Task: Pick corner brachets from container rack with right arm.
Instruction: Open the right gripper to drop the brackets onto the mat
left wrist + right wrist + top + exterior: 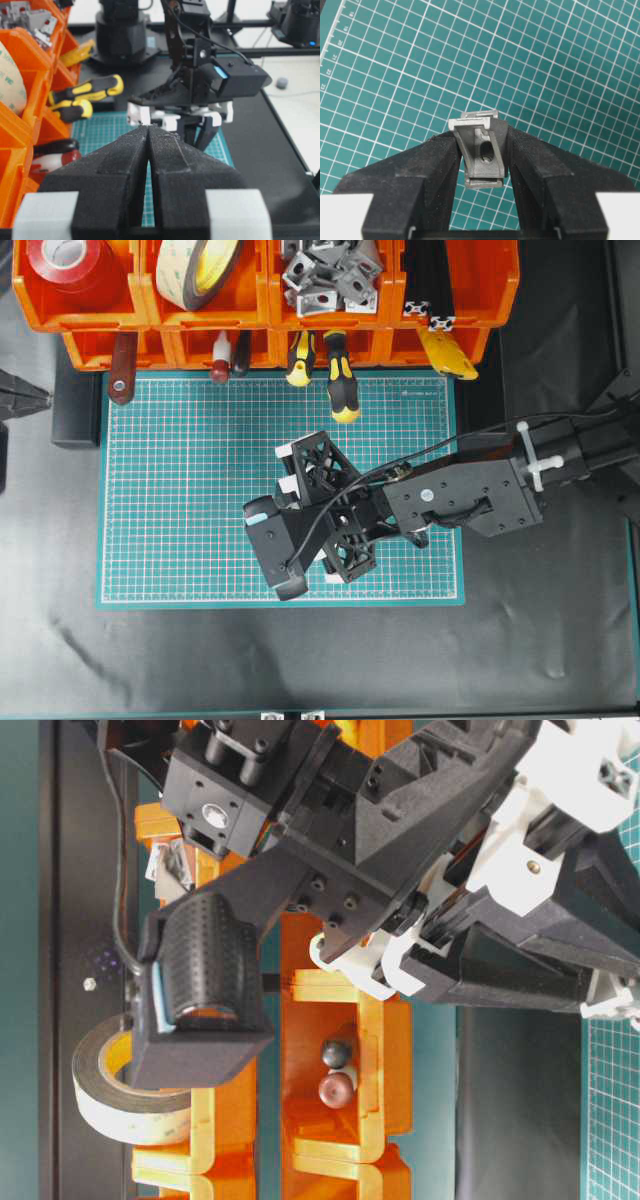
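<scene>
1. Beneath me lies a green gridded cutting mat (180, 490).
2. It rests on a black tabletop (560, 640), faintly creased and softly reflective.
3. From my left wrist view, a pale floor (300, 100) lies past the table's edge.

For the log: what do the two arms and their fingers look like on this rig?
The right arm is black with flat plate links, an openwork lattice gripper frame, white clips, a black cable and a light-blue tip marking. Right gripper and left gripper both have black, textured wedge fingers with pale blocks at their bases.
</scene>
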Robot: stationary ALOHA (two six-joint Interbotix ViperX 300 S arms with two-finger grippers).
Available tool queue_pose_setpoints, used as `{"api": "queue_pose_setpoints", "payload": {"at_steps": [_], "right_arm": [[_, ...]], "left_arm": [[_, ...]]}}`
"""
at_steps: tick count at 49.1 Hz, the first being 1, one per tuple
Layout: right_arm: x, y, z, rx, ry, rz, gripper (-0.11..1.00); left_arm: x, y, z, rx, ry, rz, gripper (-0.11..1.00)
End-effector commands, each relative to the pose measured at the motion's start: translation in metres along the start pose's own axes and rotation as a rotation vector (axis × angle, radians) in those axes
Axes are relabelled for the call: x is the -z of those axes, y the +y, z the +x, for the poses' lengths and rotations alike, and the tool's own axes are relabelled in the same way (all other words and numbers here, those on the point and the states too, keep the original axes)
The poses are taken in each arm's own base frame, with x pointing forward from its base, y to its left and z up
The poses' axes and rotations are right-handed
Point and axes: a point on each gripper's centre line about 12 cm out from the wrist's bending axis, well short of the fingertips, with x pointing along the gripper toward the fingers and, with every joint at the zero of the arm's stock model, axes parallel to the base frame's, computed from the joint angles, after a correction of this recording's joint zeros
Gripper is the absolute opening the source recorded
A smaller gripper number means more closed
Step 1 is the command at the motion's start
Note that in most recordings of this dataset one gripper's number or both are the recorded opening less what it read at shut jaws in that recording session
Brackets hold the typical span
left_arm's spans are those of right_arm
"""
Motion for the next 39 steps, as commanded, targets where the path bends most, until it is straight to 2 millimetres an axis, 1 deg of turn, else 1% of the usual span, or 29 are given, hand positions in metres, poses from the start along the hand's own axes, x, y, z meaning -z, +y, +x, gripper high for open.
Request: {"api": "queue_pose_setpoints", "payload": {"at_steps": [1,5,7,9,11,18,27,32,37,39], "right_arm": [[-0.014,-0.005,-0.01,0.011,-0.052,0.007,0.37],[-0.014,-0.004,-0.01,0.01,-0.052,0.001,0.61],[-0.014,-0.004,-0.01,0.01,-0.053,0.0,0.72],[-0.014,-0.003,-0.01,0.01,-0.053,-0.004,0.8],[-0.014,-0.003,-0.01,0.01,-0.053,-0.003,0.84],[-0.014,-0.003,-0.01,0.011,-0.052,-0.002,0.82],[-0.012,-0.001,-0.012,0.009,-0.041,0.005,0.82],[-0.011,0.006,-0.023,-0.002,-0.038,0.019,0.82],[-0.008,0.015,-0.04,-0.012,-0.054,0.037,0.82],[-0.007,0.02,-0.049,-0.018,-0.068,0.044,0.82]], "left_arm": [[-0.013,0.0,0.0,-0.002,-0.031,0.001,0.01],[-0.013,0.0,0.0,-0.001,-0.032,0.0,0.0],[-0.014,0.0,0.0,-0.002,-0.032,0.0,0.0],[-0.013,0.0,0.0,-0.001,-0.032,0.0,0.01],[-0.014,0.0,-0.001,-0.001,-0.034,0.0,0.0],[-0.014,0.0,-0.001,-0.001,-0.035,0.001,0.0],[-0.014,0.0,-0.001,-0.001,-0.035,0.001,0.0],[-0.012,0.001,-0.001,-0.005,-0.028,-0.001,0.0],[-0.011,0.001,-0.002,-0.009,-0.019,0.001,0.01],[-0.01,0.001,-0.003,-0.009,-0.014,-0.001,0.01]]}}
